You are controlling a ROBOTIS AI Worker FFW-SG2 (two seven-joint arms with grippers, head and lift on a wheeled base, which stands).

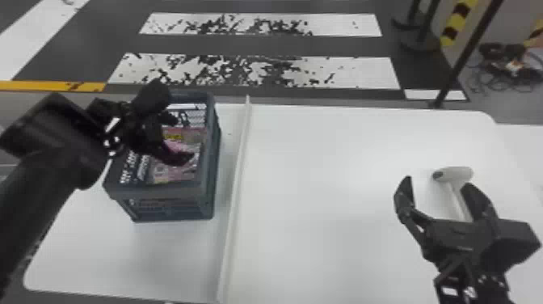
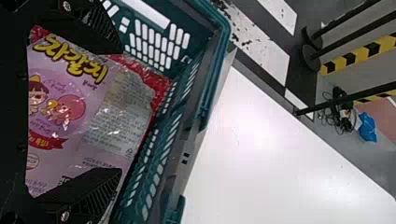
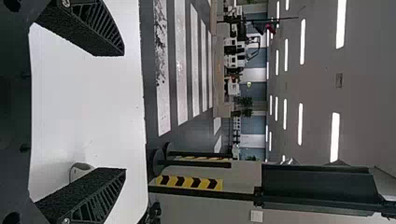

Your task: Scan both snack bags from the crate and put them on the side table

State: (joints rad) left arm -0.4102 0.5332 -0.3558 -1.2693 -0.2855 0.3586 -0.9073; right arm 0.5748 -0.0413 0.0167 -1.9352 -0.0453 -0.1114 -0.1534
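My left gripper (image 1: 177, 135) is over the blue-grey crate (image 1: 161, 190), above a pink snack bag (image 1: 177, 172) lying inside. In the left wrist view the left gripper (image 2: 116, 112) stands open, its fingers on either side of the pink snack bag (image 2: 88, 121) in the crate (image 2: 205, 93). Whether a second bag lies under it, I cannot tell. Over the right part of the table, my right gripper (image 1: 438, 190) is open beside a white handheld scanner (image 1: 454, 174). The right wrist view has the right gripper (image 3: 123, 112) with nothing between its fingers and the scanner (image 3: 80, 171) partly behind one finger.
A raised white strip (image 1: 238, 178) runs across the white table (image 1: 323, 182) between the crate and the scanner. Beyond the table lie a striped floor and a dark post (image 1: 464, 56) at the back right.
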